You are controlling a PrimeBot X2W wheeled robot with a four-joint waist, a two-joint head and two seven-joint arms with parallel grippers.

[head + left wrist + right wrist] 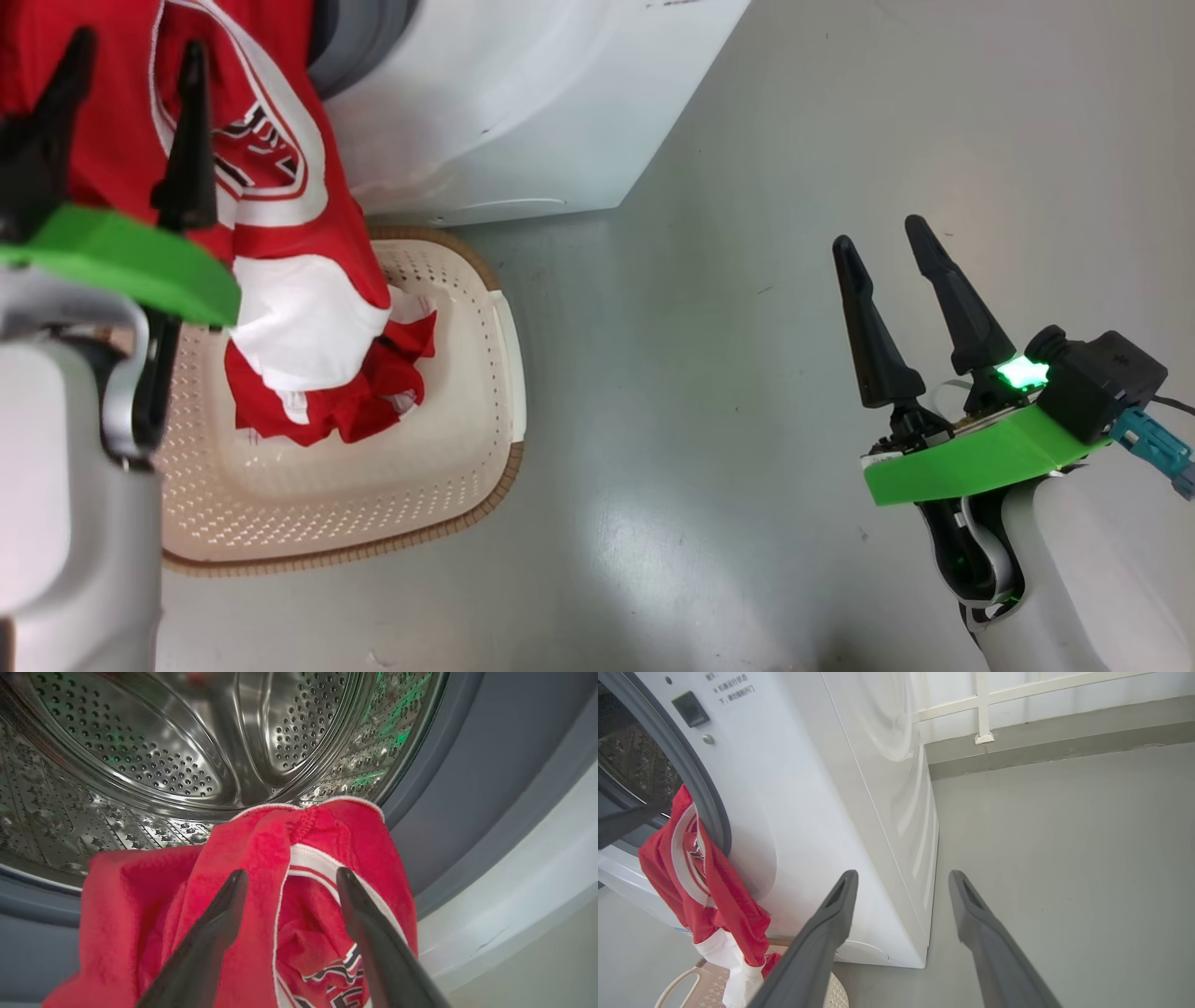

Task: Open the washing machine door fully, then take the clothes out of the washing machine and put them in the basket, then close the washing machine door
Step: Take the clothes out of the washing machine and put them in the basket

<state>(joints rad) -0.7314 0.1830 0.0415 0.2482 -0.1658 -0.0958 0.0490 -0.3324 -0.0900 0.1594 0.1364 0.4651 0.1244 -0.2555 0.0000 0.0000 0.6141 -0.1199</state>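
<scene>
The red clothes with white stripes hang out of the washing machine mouth, and their lower end lies in the cream basket on the floor below. My left gripper is open at the mouth. In the left wrist view its fingers straddle a fold of the clothes draped over the grey gasket, with the steel drum behind. My right gripper stands open over bare floor, right of the machine. The washing machine door is out of view.
The basket sits against the machine's front, under the hanging clothes. Grey floor spreads to the right of the basket and machine. A wall with a white rail runs behind the machine's white side.
</scene>
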